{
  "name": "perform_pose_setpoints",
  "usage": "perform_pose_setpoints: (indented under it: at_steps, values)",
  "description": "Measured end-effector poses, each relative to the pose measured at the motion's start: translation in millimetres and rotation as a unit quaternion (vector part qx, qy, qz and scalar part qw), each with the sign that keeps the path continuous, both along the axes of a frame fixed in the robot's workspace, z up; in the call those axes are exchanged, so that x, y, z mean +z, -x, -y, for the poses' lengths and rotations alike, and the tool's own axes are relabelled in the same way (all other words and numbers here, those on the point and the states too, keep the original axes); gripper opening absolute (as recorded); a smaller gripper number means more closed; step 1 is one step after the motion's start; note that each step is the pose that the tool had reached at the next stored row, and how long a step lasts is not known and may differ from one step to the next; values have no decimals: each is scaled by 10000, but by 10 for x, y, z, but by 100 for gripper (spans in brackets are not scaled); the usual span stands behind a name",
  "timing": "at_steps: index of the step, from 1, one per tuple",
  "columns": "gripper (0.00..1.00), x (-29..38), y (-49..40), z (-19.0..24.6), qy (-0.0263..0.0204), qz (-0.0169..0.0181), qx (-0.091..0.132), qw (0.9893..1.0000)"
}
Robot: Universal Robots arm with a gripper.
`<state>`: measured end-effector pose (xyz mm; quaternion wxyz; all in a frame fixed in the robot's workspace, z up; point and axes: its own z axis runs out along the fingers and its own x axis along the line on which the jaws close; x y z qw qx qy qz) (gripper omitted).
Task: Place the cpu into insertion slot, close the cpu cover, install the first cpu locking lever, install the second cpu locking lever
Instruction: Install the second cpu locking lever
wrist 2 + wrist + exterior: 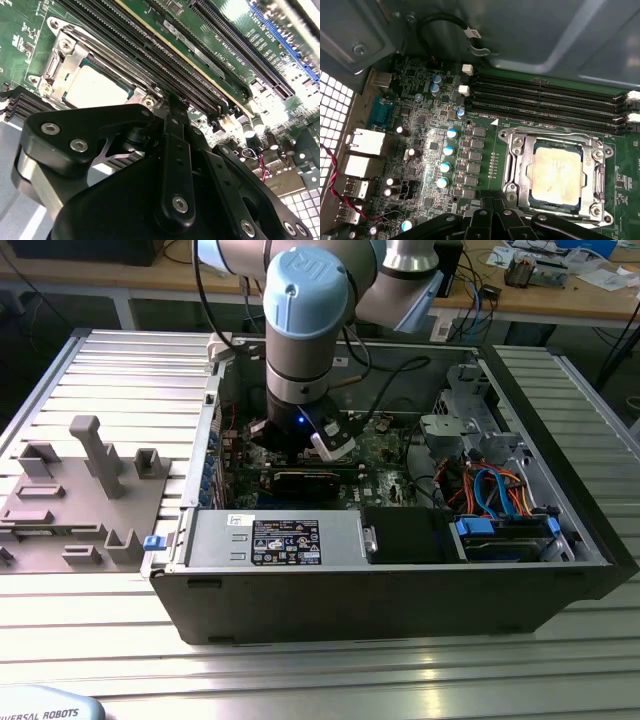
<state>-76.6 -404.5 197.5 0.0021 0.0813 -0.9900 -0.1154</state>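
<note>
Your gripper (pixel 492 220), fingers together and empty, hovers just beside the cpu cover (pixel 520 172); the cpu (pixel 555 170) sits in its insertion slot (pixel 536 200). Press levers squarely.

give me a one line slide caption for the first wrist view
CPU seated in its socket under the closed silver cover, beside the long memory slots on the green motherboard.
</note>
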Motion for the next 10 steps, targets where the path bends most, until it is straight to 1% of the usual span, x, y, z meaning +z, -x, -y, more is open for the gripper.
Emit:
perform_pose_setpoints:
  at_steps: [3,10]
  values:
    - [11,-10,1,-8,2,-1,37,10000]
    - [11,-10,0,-9,-1,0,75,10000]
